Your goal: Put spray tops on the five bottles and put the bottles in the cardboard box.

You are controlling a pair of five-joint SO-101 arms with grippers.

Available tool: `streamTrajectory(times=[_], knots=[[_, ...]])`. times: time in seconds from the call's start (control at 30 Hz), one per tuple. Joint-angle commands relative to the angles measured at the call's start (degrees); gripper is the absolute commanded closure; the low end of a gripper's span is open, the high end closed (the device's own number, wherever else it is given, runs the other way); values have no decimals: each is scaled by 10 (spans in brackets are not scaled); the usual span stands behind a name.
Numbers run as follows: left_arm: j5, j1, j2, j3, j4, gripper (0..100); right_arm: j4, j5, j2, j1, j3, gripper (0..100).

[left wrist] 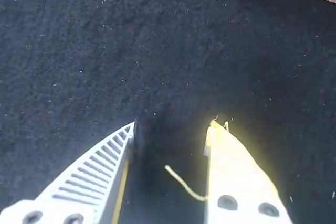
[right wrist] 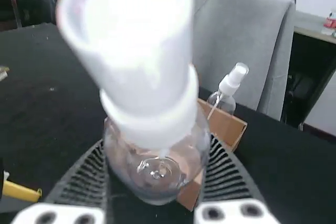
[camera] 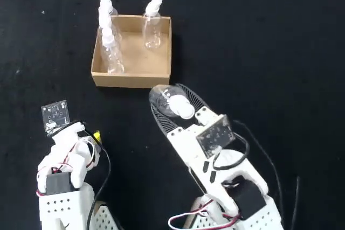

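Cardboard box point(camera: 132, 76): on the bench point(camera: 269, 52), toward its far edge, left of the middle, open side up.
Boxed bottles point(camera: 113, 57): four, clear and upright, each fitted with a spray top point(camera: 155, 2); three in a row along the box's left wall, the fourth at its far right corner.
Held bottle point(camera: 161, 99): clear and tilted, just beside the box's near right corner, on the side facing the bench's near edge. White sprayer point(right wrist: 131, 40) fitted, pointing back toward the wrist camera. Lifted clear of the bench.
Right fingers point(right wrist: 86, 174): clamped on the held bottle's round body, one ribbed finger on each side.
Left fingers point(left wrist: 100, 174): spread apart, gripping nothing, over bare bench toward the near left corner.
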Motion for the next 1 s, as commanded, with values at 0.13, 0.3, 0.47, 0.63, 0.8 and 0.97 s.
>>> streamTrajectory(times=[0.13, 0.3, 0.47, 0.63, 0.8, 0.97], knots=[[-2, -3, -4, 15, 3, 801, -5, -4, 91, 13, -101, 962], [-2, -3, -4, 15, 3, 801, -5, -1, 164, 13, -156, 962], [-2, -3, -4, 15, 3, 801, -6, 0, 234, 13, -235, 962], [-2, -3, -4, 15, 3, 801, -6, 0, 318, 14, -310, 962], [-2, -3, -4, 15, 3, 801, -6, 0, 405, 14, -359, 962], [-2, -3, -4, 15, 3, 801, -27, 0, 487, 14, -383, 962]])
